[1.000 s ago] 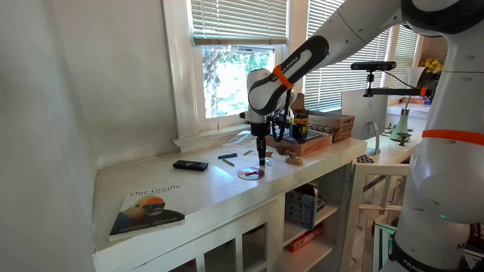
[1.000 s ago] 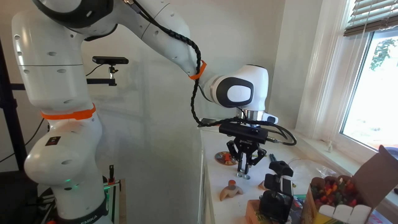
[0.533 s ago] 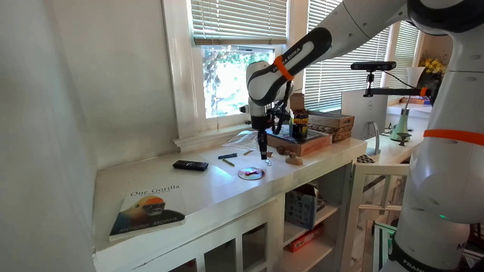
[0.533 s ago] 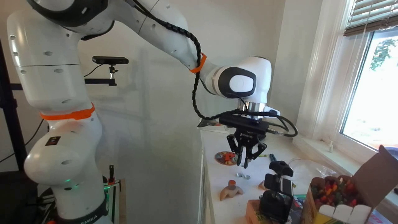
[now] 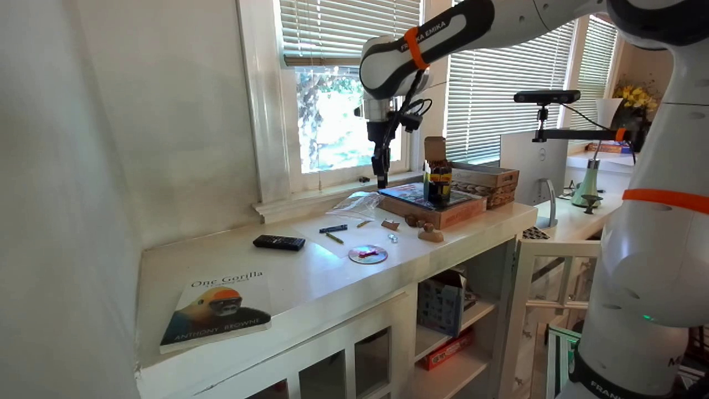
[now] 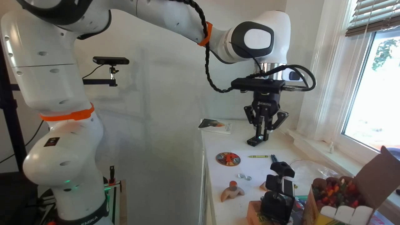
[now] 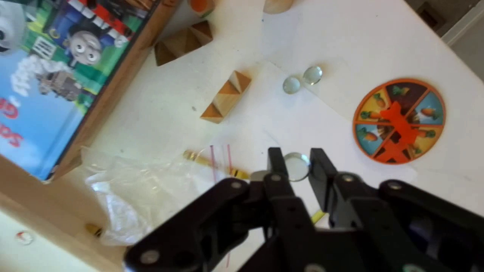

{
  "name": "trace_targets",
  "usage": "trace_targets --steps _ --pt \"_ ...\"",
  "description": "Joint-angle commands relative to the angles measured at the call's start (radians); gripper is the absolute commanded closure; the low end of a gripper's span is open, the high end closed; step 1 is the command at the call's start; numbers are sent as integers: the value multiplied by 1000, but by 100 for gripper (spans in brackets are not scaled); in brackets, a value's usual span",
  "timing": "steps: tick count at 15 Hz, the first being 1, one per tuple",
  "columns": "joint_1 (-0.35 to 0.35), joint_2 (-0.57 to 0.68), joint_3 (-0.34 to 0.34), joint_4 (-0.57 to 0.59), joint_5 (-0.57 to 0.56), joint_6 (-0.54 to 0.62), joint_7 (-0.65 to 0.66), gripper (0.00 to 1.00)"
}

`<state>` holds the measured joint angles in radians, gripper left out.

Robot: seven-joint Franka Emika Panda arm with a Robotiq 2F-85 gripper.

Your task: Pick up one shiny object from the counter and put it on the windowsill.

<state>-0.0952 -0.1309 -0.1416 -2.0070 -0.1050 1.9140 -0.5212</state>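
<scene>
My gripper [image 7: 297, 156] is shut on a clear, shiny glass gem [image 7: 297, 167], held between its fingertips. In both exterior views the gripper [image 5: 382, 182] [image 6: 261, 137] is well above the white counter [image 5: 310, 282], and the held gem shows as a glint [image 6: 260, 137] at the tips. Two more clear gems lie close together on the counter, a smaller one [image 7: 291, 85] and a larger one [image 7: 312, 75]. The white windowsill [image 5: 310, 200] runs along the window base behind the counter. It also shows in an exterior view [image 6: 318, 148], to the right of the gripper.
A clear plastic bag [image 5: 354, 205] lies before the sill. A box of crayons [image 5: 437, 183] stands on a flat game box [image 5: 462, 210]. A round spinner disc [image 5: 368, 254], wooden pieces [image 5: 430, 234], crayons [image 5: 333, 228], a remote [image 5: 278, 242] and a book [image 5: 221, 310] lie on the counter.
My gripper has risen from the counter with one gem between its fingers and has moved towards the window. The two other gems have stayed in place.
</scene>
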Motion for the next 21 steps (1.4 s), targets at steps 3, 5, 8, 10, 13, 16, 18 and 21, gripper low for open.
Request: trace_targets --steps 3,5,8,10,13,16,18,21 --pt "-39 120 -28 226 -10 -15 131 94" --pt "-53 159 -35 284 -7 1 156 94" --pt "-69 216 -39 355 -5 39 215 94" --pt "-73 249 -37 386 -14 62 256 94" --pt "-75 230 -30 364 -6 63 238 78" --pt "-76 245 -29 377 -7 66 247 78" --pt "-76 245 -29 381 -7 66 247 78" --pt "-74 256 -27 394 -1 83 254 94"
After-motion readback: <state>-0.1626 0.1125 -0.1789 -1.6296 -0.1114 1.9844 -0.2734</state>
